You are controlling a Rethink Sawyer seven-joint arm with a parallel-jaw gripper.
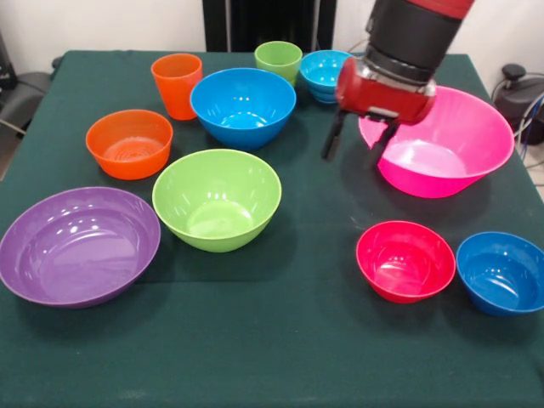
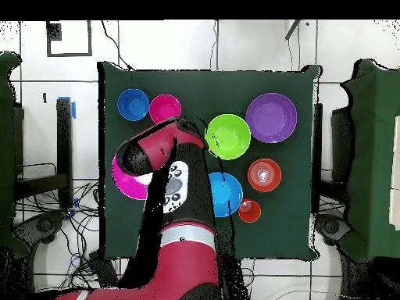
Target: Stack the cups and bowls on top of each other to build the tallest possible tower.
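Observation:
My gripper (image 1: 359,144) hangs open with nothing between its fingers, well above the table at the left rim of the huge pink bowl (image 1: 446,144). One finger (image 1: 332,138) is over the cloth and the other is over the pink rim. The orange cup (image 1: 177,83) and the light green cup (image 1: 278,59) stand upright at the back. Beside them are a small blue bowl (image 1: 325,72) and the large blue bowl (image 1: 243,106). Nearer lie the orange bowl (image 1: 129,143), lime green bowl (image 1: 217,197), purple bowl (image 1: 78,245), small red bowl (image 1: 405,259) and another small blue bowl (image 1: 503,272).
All pieces stand apart on the dark green cloth (image 1: 280,357), none stacked. In the overhead view the arm (image 2: 168,168) covers most of the pink bowl (image 2: 125,183). The lime green bowl (image 2: 228,136) and purple bowl (image 2: 271,117) lie beyond it.

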